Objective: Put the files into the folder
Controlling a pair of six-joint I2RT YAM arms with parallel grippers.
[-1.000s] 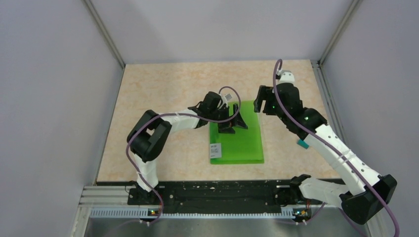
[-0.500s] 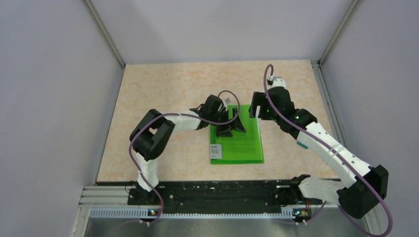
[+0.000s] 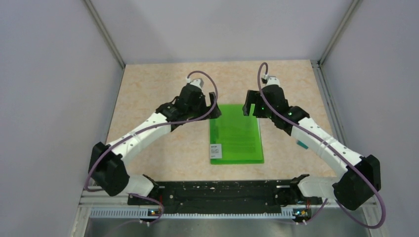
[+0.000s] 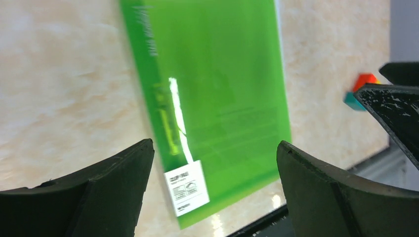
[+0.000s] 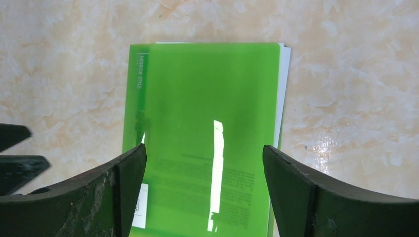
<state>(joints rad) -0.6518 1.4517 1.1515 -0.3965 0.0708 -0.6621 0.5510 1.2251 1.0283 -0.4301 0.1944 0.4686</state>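
You are looking into a booth of pale grey walls point(image 3: 54, 98) with metal corner posts, floored by a beige marbled table point(image 3: 158, 84). A black base rail point(image 3: 217, 193) runs along the near edge and carries both arms.

The left arm point(image 3: 143, 133) reaches in from the left corner, and the right arm point(image 3: 321, 143) from the right corner. Their wrists face each other over the middle of the table.

Your left gripper point(image 3: 211, 106) sits at the far left corner of the folder point(image 3: 236, 136). Its fingers point(image 4: 118, 187) are spread wide and nothing is between them. Your right gripper point(image 3: 248, 106) sits at the far right corner, and its fingers point(image 5: 291, 197) are likewise spread wide around nothing. From the pictures you can tell that neither one touches the plastic.

The green folder lies flat and closed in the centre of the table, its long side running away from you, between the two grippers at its far end.

The files point(image 5: 282, 89) are inside it. In the right wrist view, a thin white margin of paper shows along the folder's far edge and one long side. Blocks of small black print show through the translucent cover point(image 5: 212, 177).

A small white label point(image 3: 215, 148) sits on the near left part of the cover. Pale lettering point(image 5: 139, 73) runs down the far left edge.
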